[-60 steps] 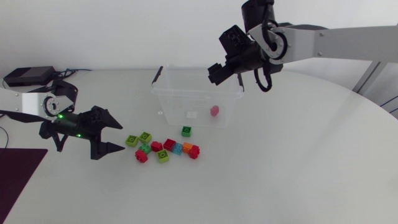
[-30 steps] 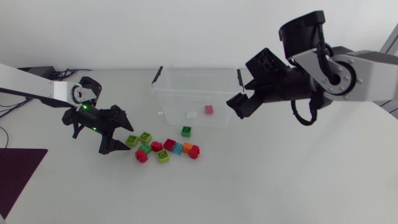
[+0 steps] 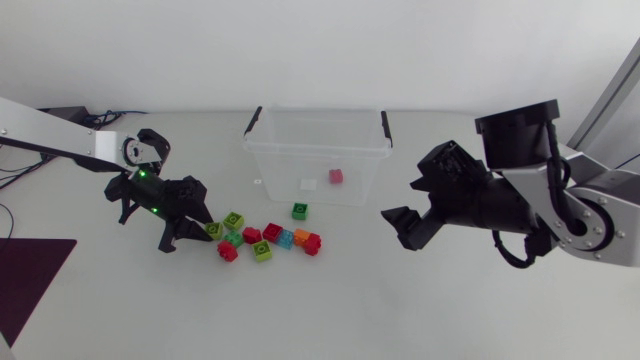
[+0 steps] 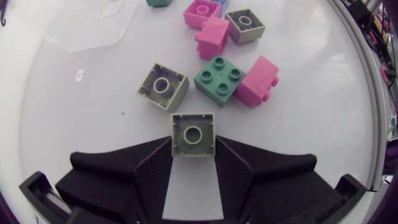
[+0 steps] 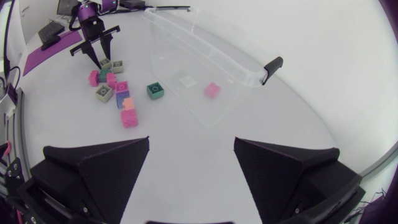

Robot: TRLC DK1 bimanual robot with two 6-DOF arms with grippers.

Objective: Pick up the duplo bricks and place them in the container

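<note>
My left gripper (image 3: 203,229) is shut on a light green brick (image 3: 213,228) at the left end of the brick pile; in the left wrist view the brick (image 4: 193,134) sits squeezed between both fingertips of the gripper (image 4: 194,150). Just ahead lie another light green brick (image 4: 163,86), a dark green one (image 4: 219,77) and a pink-red one (image 4: 257,81). The clear container (image 3: 318,140) stands behind the pile with a red brick (image 3: 336,176) inside. My right gripper (image 3: 405,200) hangs open to the right of the container, holding nothing (image 5: 191,146).
Several red, green, blue and orange bricks (image 3: 272,238) lie in front of the container. A single green brick (image 3: 299,210) rests against its front wall. A dark purple mat (image 3: 25,285) covers the table's left front corner.
My left gripper moved right to the pile and closed on the light green brick. My right arm swung from above the container to its right side, gripper staying open.
</note>
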